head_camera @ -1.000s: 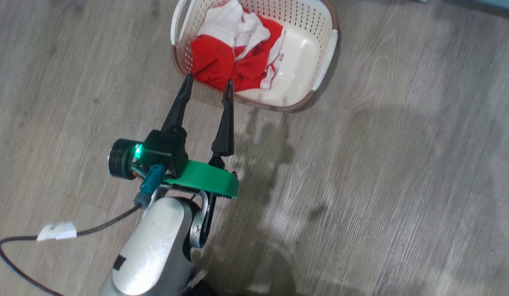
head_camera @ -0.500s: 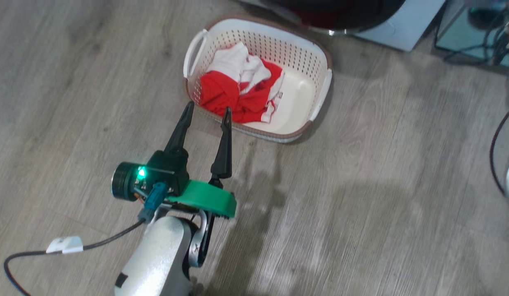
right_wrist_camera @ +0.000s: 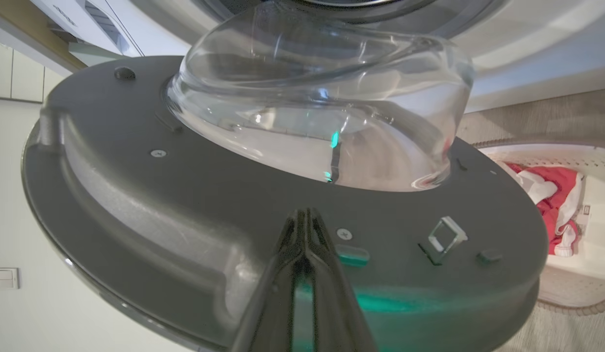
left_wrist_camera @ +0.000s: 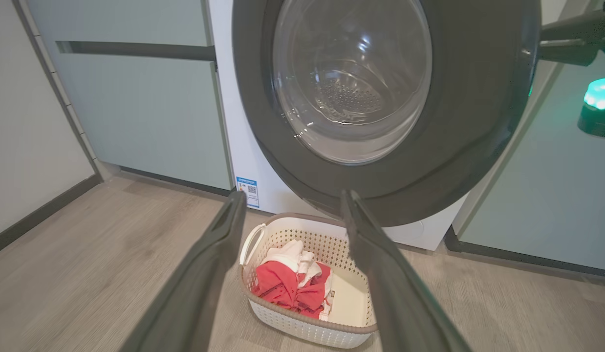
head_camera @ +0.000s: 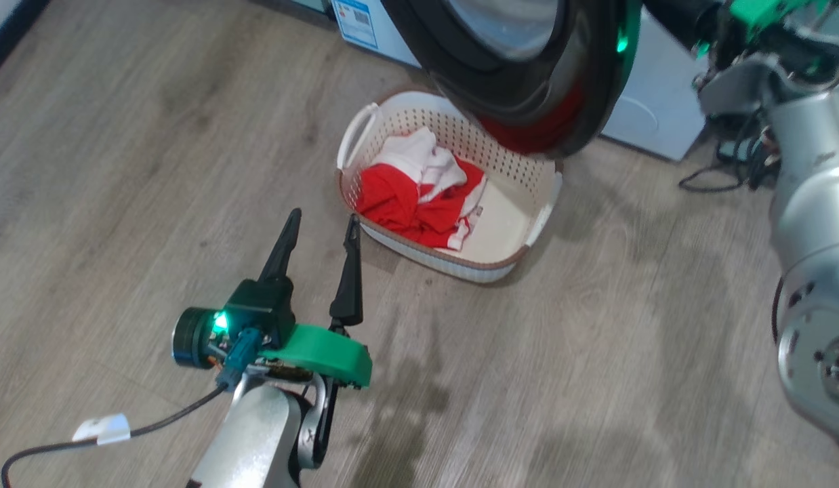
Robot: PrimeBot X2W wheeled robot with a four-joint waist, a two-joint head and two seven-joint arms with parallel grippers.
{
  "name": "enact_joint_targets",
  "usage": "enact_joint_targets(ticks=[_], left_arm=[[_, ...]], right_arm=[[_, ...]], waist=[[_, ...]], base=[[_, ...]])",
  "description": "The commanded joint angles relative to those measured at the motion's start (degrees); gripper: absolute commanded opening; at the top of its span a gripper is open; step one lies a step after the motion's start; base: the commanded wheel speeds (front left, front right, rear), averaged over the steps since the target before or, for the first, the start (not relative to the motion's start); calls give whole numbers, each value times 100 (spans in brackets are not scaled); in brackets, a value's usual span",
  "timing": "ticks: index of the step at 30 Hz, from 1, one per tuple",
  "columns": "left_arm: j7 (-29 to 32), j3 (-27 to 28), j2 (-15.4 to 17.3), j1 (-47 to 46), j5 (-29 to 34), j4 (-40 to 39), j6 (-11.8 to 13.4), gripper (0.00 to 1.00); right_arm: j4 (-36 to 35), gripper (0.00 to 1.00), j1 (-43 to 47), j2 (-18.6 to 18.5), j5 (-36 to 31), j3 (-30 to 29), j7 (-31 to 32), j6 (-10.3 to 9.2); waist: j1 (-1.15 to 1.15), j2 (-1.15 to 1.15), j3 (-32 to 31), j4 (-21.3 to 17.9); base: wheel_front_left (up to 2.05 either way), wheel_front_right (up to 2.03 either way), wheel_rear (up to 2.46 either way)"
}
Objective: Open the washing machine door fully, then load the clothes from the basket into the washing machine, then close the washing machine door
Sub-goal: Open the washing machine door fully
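The washing machine door [head_camera: 528,81] hangs partly open above the basket [head_camera: 538,220], its black rim around a clear glass bowl [left_wrist_camera: 351,83]. Red and white clothes [head_camera: 413,203] lie heaped in the basket's left half. My left gripper [head_camera: 324,217] is open and empty, with its tips just left of the basket's near corner. My right gripper [right_wrist_camera: 307,215] is shut, with nothing seen between its fingers. Its tips rest against the grey inner face of the door [right_wrist_camera: 185,195], below the glass bowl [right_wrist_camera: 322,107]. The white washing machine [left_wrist_camera: 224,122] stands behind the door.
Pale teal cabinets [left_wrist_camera: 136,98] flank the washer, and a white wall [left_wrist_camera: 29,122] is on the left. A blue sticker [left_wrist_camera: 247,188] sits low on the washer's front. My right arm [head_camera: 809,203] rises at the right. Cables [head_camera: 724,173] lie beside the washer. Wood floor [head_camera: 596,379] surrounds the basket.
The head camera has swung upward, bringing the door, the washer front and my right arm into the picture. The left gripper stays open, and its tips no longer overlap the basket rim.
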Motion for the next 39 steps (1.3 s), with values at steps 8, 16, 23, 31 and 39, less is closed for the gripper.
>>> enact_joint_targets(ticks=[8,16,23,31,39], left_arm=[[-55,426,65,136,70,-147,-15,100],[-55,604,65,292,105,-114,-52,100],[-55,723,65,363,138,-89,-124,100],[-55,809,65,422,160,-154,-95,100],[-55,948,65,554,245,-118,-108,100]], right_arm=[[-339,0,444,234,501,513,318,3],[-417,0,877,236,1530,1422,350,3],[-742,0,1179,236,2500,2600,120,3],[-825,0,1235,236,3353,3651,-223,3],[-781,0,1295,236,4011,4295,-650,3]], waist=[[0,0,-472,347],[0,0,-709,625],[0,0,-798,864],[0,0,-833,939],[0,0,-1074,859]], base=[[0,0,0],[0,0,0],[0,0,0],[0,0,0],[0,0,0]])
